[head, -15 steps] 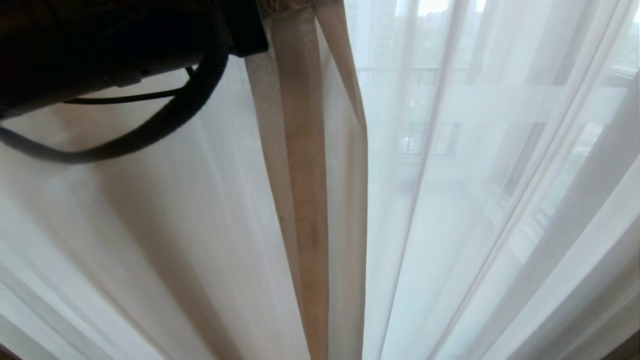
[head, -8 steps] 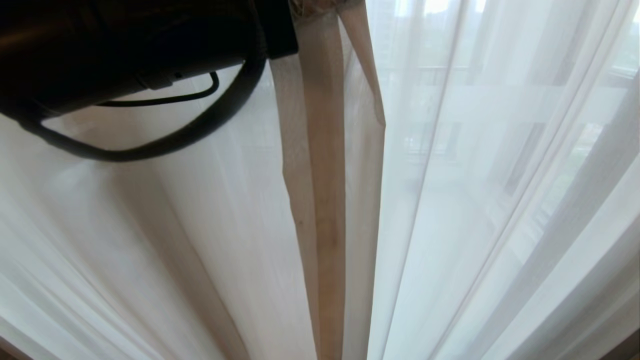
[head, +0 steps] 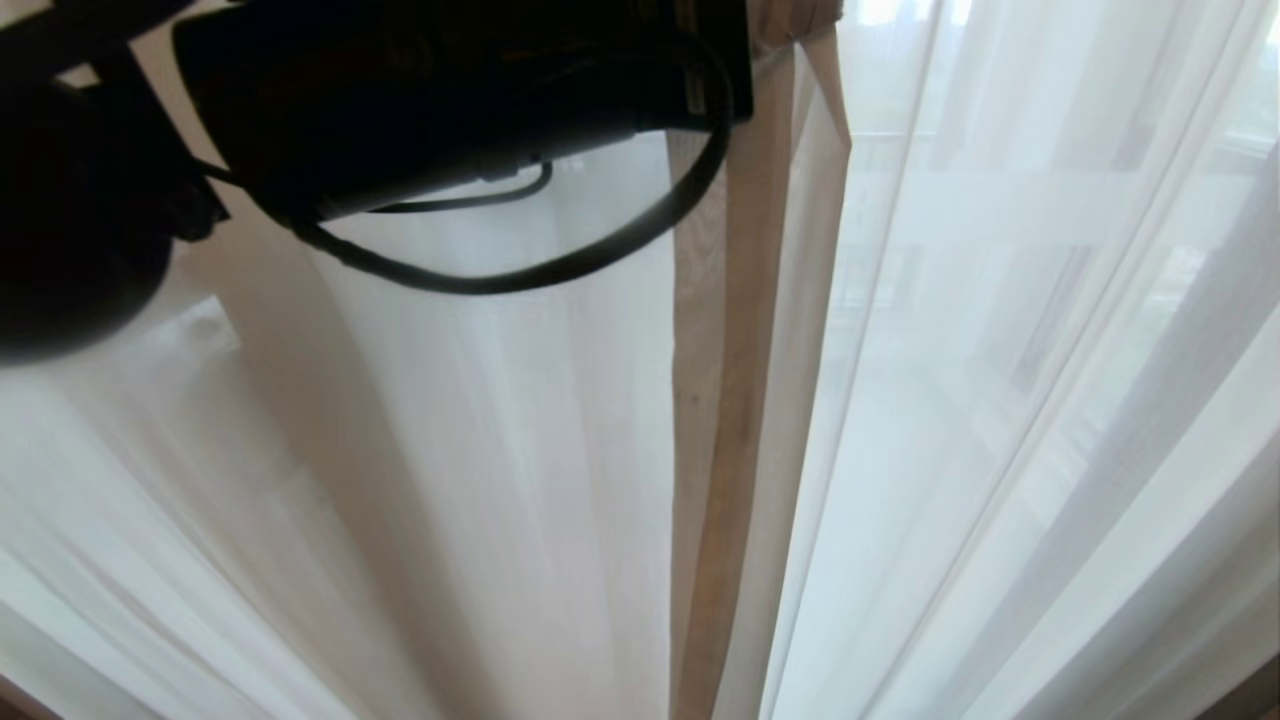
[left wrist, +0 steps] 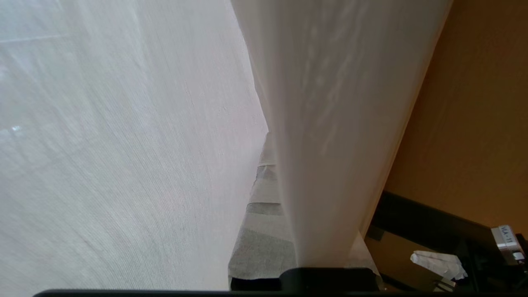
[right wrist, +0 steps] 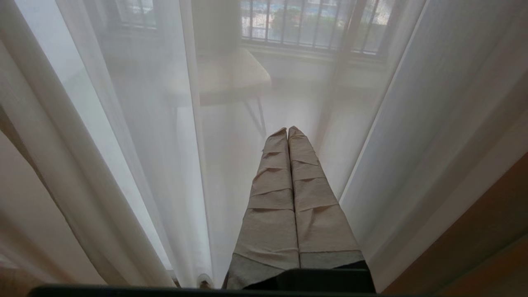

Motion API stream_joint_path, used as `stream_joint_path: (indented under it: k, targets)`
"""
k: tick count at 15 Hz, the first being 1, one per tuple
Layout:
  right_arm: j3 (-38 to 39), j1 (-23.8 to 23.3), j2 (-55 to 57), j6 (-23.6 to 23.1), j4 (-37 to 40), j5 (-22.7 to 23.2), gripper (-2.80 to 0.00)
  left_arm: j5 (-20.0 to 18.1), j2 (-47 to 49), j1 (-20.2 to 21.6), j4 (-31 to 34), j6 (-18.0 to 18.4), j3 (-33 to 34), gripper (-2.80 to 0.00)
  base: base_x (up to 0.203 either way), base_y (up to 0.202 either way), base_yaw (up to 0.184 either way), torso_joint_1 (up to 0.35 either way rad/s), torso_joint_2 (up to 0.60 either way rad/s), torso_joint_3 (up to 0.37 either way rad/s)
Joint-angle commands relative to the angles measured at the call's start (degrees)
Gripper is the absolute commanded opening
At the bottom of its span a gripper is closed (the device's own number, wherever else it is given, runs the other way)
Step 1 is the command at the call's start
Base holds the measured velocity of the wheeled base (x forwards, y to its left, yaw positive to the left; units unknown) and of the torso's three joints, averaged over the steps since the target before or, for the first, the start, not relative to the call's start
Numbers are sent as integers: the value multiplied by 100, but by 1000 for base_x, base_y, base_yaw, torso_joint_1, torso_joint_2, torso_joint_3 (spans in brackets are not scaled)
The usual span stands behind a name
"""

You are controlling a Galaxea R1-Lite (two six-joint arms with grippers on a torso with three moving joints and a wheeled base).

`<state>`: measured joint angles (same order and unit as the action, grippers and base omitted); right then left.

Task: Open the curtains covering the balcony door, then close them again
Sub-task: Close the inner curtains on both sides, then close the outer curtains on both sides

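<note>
Head view: my left gripper (head: 790,20) is pinching the curtains (head: 740,400) at the beige edge, centre-right. Soft, light cloth, sliding easily, so I'm gripping that thicker hem. My right gripper (right wrist: 288,136) is hanging closed, empty.

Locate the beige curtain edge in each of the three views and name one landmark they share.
Head view: the beige curtain edge hangs just right of centre, below the left gripper.
Left wrist view: a cream fold runs through the middle, hiding most of the taped fingers.
Right wrist view: not identifiable.
Shared landmark: the white sheer.
</note>
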<state>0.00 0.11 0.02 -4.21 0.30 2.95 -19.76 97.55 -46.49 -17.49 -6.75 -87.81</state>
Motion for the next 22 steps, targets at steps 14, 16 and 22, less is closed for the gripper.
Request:
stream_joint_path:
  k: [14,16,22]
  targets:
    - [0,7,-2,-1,2,4,-280,1879,-1822,1721,64,39,1105,-280,0,0,0,0,0,0]
    - [0,-2,-2,-1,-3,4,-280,1901,-2088,2221,56,35,1444,-280,0,0,0,0,0,0]
    - [0,-1,-2,-1,2,4,-280,1876,-2556,3339,61,46,2285,-280,0,0,0,0,0,0]
